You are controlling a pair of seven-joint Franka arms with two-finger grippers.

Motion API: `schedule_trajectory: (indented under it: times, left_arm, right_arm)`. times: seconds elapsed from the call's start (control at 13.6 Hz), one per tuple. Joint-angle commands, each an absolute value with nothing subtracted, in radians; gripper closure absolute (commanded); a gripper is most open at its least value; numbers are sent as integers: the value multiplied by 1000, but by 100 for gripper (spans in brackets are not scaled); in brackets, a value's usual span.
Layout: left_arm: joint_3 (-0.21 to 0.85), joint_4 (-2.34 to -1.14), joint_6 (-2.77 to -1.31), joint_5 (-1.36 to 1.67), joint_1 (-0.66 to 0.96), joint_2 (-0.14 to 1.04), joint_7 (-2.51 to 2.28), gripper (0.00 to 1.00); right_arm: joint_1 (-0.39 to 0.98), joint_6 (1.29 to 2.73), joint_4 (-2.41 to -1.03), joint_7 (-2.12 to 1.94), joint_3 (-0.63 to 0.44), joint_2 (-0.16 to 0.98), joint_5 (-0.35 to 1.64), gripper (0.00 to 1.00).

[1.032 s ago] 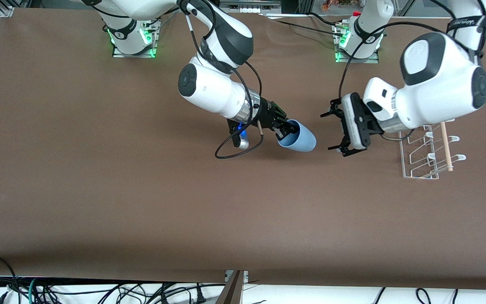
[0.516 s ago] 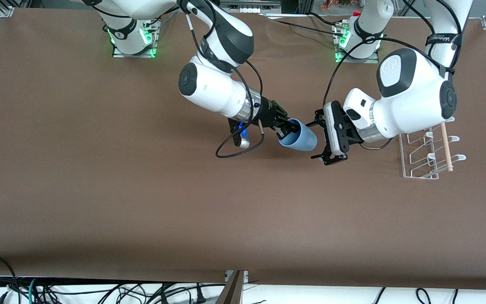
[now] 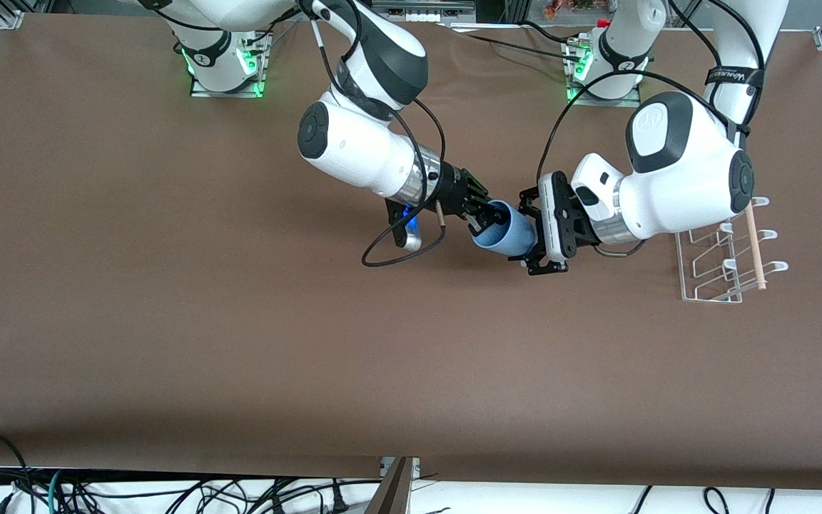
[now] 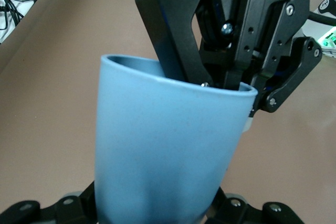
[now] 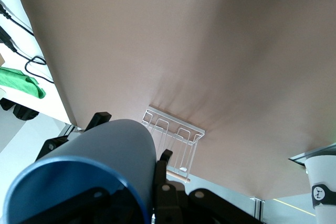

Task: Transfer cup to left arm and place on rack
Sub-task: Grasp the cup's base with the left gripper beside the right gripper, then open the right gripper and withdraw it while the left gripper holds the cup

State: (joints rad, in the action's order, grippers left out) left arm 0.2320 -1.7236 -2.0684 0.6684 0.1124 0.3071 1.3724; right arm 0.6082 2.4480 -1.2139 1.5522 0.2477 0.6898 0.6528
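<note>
The light-blue cup [image 3: 505,231] is held tilted on its side in the air over the middle of the table. My right gripper [image 3: 481,218] is shut on its rim, one finger inside and one outside; this also shows in the left wrist view [image 4: 210,80]. My left gripper [image 3: 529,233] is open, with its fingers on either side of the cup's base end. The cup fills the left wrist view [image 4: 163,156] and shows in the right wrist view [image 5: 105,156]. The white wire rack [image 3: 711,275] with its wooden dowel [image 3: 755,246] stands at the left arm's end of the table.
A black cable loop [image 3: 397,250] hangs from the right wrist beside the cup. The rack also shows in the right wrist view [image 5: 173,135]. The brown table [image 3: 240,343] is bare nearer the front camera.
My left gripper has moved from beside the rack toward the cup and now straddles its base end. The right gripper and the cup have barely moved.
</note>
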Motion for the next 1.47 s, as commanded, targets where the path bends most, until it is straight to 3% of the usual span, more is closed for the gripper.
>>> schedule_trajectory:
  times: [0.0, 0.07, 0.22, 0.29, 0.52, 0.96, 1.18, 1.4]
  left_arm:
    - [235, -1721, -2071, 703, 112, 301, 1393, 95]
    - [235, -1721, -2068, 703, 112, 299, 1393, 95]
    - [235, -1720, -2056, 698, 106, 299, 1393, 95]
    - [235, -1717, -2048, 690, 103, 299, 1391, 94]
    - [222, -1715, -2020, 671, 100, 293, 1390, 94]
    - [210, -1683, -1930, 337, 91, 302, 1215, 95]
    - [195, -1655, -1801, 166, 84, 302, 1180, 95]
    - [173, -1628, -1680, -68, 78, 304, 1112, 94]
  right_arm:
    - [612, 2445, -1192, 1559, 252, 695, 649, 100]
    - [611, 2445, -1192, 1554, 249, 692, 634, 92]
    - [600, 2444, -1193, 1557, 247, 678, 548, 17]
    - [591, 2444, -1193, 1562, 247, 670, 516, 1]
    - [526, 2444, -1200, 1563, 244, 621, 520, 1]
    - [326, 2407, -1249, 1554, 221, 497, 520, 1]
    - [235, 2198, -1249, 1551, 158, 427, 517, 1]
    - [219, 1969, -1249, 1558, 23, 370, 509, 1]
